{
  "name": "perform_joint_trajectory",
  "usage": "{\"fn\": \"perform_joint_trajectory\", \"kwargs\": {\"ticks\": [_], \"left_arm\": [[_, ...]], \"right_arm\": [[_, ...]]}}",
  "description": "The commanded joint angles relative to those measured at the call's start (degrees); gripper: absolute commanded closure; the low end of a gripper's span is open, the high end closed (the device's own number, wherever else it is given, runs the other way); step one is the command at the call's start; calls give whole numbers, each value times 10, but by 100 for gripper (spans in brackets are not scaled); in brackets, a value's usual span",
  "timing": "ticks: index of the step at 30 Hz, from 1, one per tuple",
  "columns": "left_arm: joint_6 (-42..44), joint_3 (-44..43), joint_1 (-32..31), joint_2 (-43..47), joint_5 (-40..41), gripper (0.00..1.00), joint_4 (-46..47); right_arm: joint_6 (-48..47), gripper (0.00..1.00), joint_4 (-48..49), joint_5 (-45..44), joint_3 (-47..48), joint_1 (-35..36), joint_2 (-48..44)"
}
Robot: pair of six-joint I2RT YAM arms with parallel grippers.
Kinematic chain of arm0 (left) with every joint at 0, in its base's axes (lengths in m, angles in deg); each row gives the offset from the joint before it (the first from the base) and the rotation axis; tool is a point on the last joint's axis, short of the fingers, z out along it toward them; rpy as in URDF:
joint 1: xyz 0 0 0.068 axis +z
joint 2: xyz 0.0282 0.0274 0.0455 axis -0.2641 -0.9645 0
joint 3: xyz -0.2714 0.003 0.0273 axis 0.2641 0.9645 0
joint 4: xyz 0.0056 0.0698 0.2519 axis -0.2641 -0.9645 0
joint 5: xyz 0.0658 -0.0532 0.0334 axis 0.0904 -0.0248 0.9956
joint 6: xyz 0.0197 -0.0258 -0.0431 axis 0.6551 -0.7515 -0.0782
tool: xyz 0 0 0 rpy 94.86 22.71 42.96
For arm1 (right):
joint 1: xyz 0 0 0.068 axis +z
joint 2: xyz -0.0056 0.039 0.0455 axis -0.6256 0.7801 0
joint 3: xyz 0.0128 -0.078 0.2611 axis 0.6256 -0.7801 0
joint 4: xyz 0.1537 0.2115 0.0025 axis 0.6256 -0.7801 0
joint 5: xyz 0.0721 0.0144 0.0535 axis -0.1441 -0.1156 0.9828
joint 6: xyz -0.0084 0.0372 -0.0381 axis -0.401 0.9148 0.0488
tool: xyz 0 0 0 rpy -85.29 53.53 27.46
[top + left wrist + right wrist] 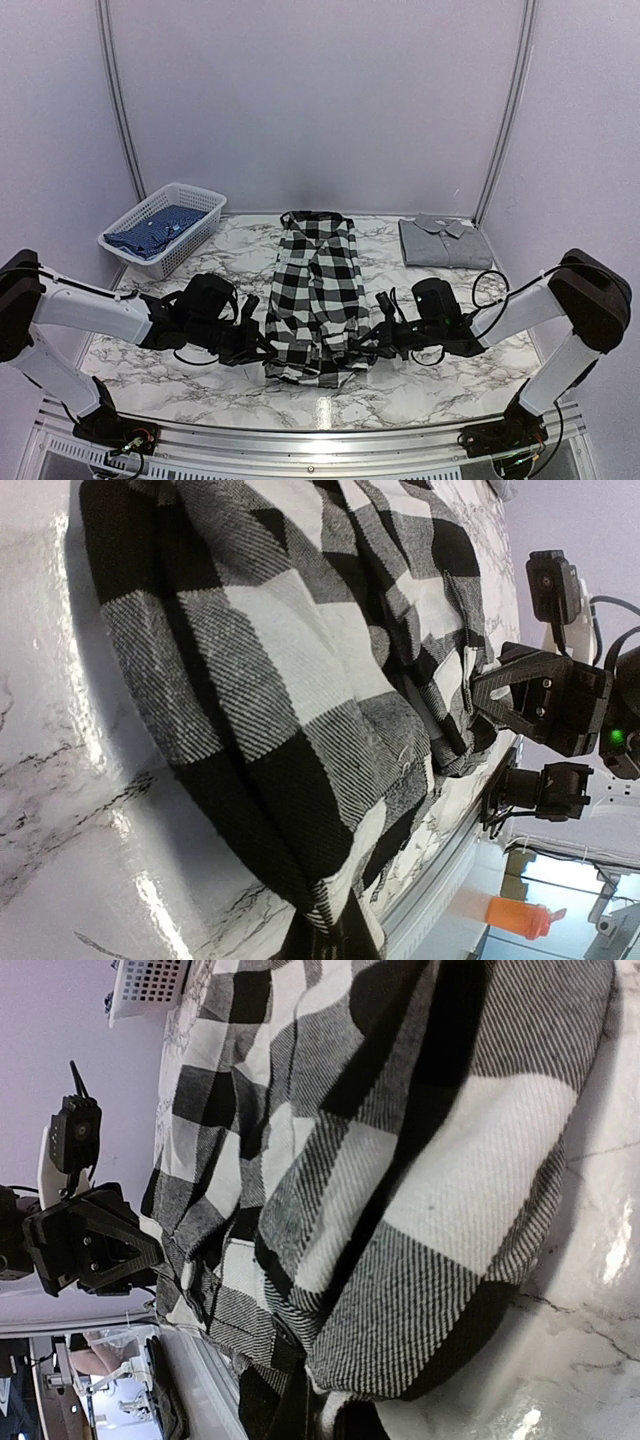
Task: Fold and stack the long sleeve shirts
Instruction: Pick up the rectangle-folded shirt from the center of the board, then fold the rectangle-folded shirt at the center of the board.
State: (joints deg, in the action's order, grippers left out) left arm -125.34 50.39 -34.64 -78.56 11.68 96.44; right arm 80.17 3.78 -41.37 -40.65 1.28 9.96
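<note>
Your checked shirt (pixel 318 290) lies in a long strip down the middle of the table (pixel 430 390), collar toward the far edge and hem toward the near edge. Your left gripper (pixel 262 347) is clamped on the hem's left corner, and your right gripper (pixel 372 347) is clamped on its right corner. Both sit low at the cloth, facing each other across it. In each wrist view the fabric bunches into the closed fingers. A basket (pixel 190 240) holding blue cloth (pixel 155 232) stands at the far left corner. A folded gray shirt (pixel 443 243) lies at the far right.
</note>
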Motion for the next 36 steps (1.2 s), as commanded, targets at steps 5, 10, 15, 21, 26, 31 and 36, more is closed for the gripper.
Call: {"fn": "perform_joint_trajectory", "kwargs": {"ticks": [5,10,15,21,26,31,36], "left_arm": [[-23,-76,45,-21,3,100,3],[-34,-140,96,-72,-27,100,22],[-32,-210,149,-160,-52,100,33],[-23,-305,188,-271,-57,100,43],[-22,-359,199,-320,-57,100,45],[-22,-375,200,-319,-55,100,45],[-22,-382,200,-314,-58,100,45]], "right_arm": [[3,100,-55,-22,100,-15,-7],[13,100,-48,-15,167,-48,39],[21,100,-43,-6,238,-85,106],[22,100,-33,4,316,-111,203],[38,100,-4,8,327,-126,240],[35,100,-4,6,328,-133,234],[35,100,-6,5,330,-139,221]]}}
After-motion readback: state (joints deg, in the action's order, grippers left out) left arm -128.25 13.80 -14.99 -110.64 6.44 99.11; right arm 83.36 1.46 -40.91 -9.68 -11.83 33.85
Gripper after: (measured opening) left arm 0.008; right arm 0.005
